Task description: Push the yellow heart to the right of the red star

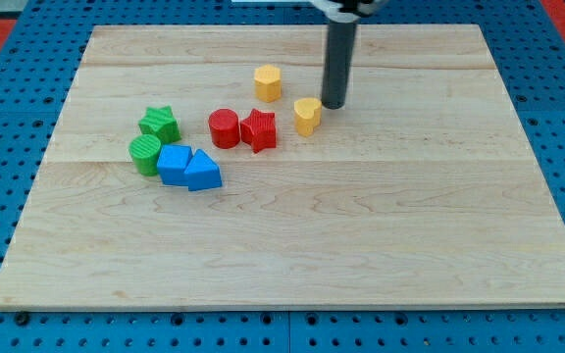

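Observation:
The yellow heart (307, 115) lies on the wooden board (361, 226), just to the right of the red star (259, 129) with a small gap between them. My tip (333, 105) stands on the board right beside the heart's upper right side, touching or nearly touching it. The dark rod rises from there to the view's top.
A red cylinder (224, 128) touches the red star's left side. A yellow hexagon (268, 83) lies above the star. At the left sit a green star (159, 125), a green cylinder (145, 154), a blue cube (174, 165) and a blue triangle (203, 172).

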Available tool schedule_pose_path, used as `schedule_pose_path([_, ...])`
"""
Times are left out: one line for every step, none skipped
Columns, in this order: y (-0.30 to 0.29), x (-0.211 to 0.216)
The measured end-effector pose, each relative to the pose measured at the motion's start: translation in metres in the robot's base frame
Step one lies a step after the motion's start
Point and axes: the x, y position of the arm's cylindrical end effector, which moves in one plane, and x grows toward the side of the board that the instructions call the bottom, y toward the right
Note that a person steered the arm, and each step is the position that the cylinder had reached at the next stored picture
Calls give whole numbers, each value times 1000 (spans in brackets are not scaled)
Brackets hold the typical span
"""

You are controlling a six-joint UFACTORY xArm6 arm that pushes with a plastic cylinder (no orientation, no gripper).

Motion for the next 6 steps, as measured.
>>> schedule_pose_path([-24, 4])
schedule_pose_path([-24, 29])
schedule_pose_path([-22, 54])
schedule_pose_path([-7, 58])
schedule_pose_path([22, 80])
schedule_pose_path([-19, 136])
